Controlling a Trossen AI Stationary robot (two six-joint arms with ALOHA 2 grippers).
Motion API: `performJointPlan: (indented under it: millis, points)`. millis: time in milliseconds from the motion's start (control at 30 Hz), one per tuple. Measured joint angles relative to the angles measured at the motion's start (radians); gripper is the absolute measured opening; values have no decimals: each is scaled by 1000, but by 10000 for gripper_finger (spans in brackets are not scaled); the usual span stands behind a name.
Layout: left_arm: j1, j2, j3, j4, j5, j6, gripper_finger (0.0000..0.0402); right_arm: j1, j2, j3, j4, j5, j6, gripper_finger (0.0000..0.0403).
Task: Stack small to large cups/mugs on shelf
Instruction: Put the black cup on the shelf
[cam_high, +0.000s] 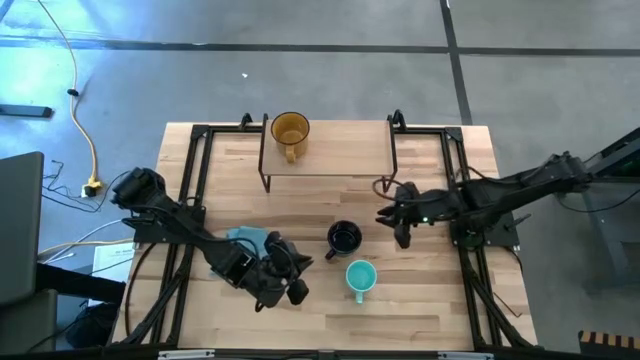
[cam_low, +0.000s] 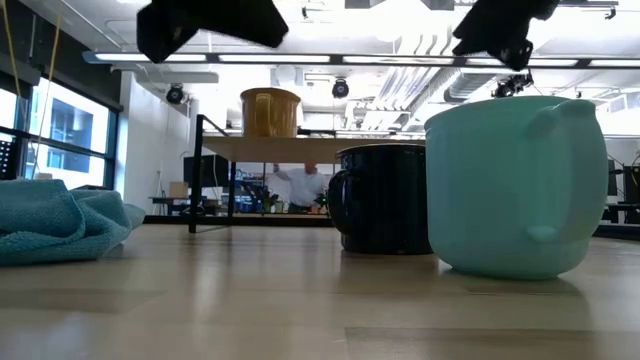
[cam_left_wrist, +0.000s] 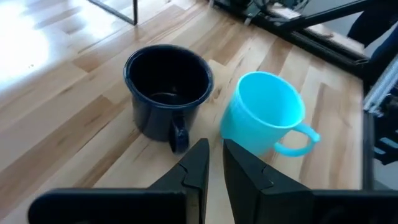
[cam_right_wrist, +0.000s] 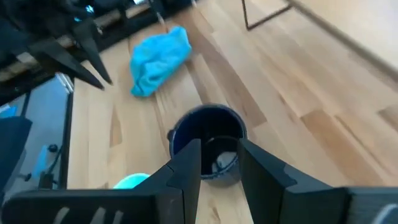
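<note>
There are three mugs in total. The amber-yellow mug (cam_high: 290, 130) stands upright on the shelf (cam_high: 340, 160), near its left end, with the handle toward the table front; nothing is visible inside it. The black mug (cam_high: 343, 238) stands upright on the wooden tabletop (cam_high: 420, 290), in front of the shelf; in the left wrist view its inside looks empty. The teal mug (cam_high: 360, 278) stands just beside it, closer to the front edge, also upright, and its inside shows only its own pale bottom. The two mugs are close, but a small gap between them shows in the left wrist view.

One blue cloth (cam_high: 250, 243) lies crumpled on the table, left of the black mug and partly under the left arm.

The left gripper (cam_high: 298, 268) hovers above the table, left of the teal mug. Its fingers (cam_left_wrist: 198, 168) stand almost together, with only a narrow slit between them, and they hold nothing.

The right gripper (cam_high: 388, 215) hovers to the right of the black mug, pointing toward it. Its fingers (cam_right_wrist: 189, 163) are a little apart and hold nothing; the black mug (cam_right_wrist: 208, 143) shows through the gap between them.
</note>
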Motion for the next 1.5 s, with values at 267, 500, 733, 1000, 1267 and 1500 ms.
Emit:
performJointPlan:
  millis: [267, 500, 733, 1000, 1267, 1500]
  points:
    - [-21, -83, 0, -97, -67, 52, 37, -64, 128, 0, 105, -125, -34, 96]
    - [-22, -150, 0, -258, -97, 53, 37, -121, 160, 0, 124, -222, -85, 96]
    - [-22, -160, 0, -319, -119, 53, 37, -176, 160, 0, 121, -272, -78, 96]
    - [-23, -165, 0, -396, -155, 23, 37, -190, 209, 0, 119, -327, -45, 96]
    - [-22, -176, 0, -430, -184, -8, 37, -190, 320, 0, 132, -325, -24, 96]
    - [-22, -176, 0, -433, -179, -28, 37, -190, 392, 0, 192, -294, -83, 96]
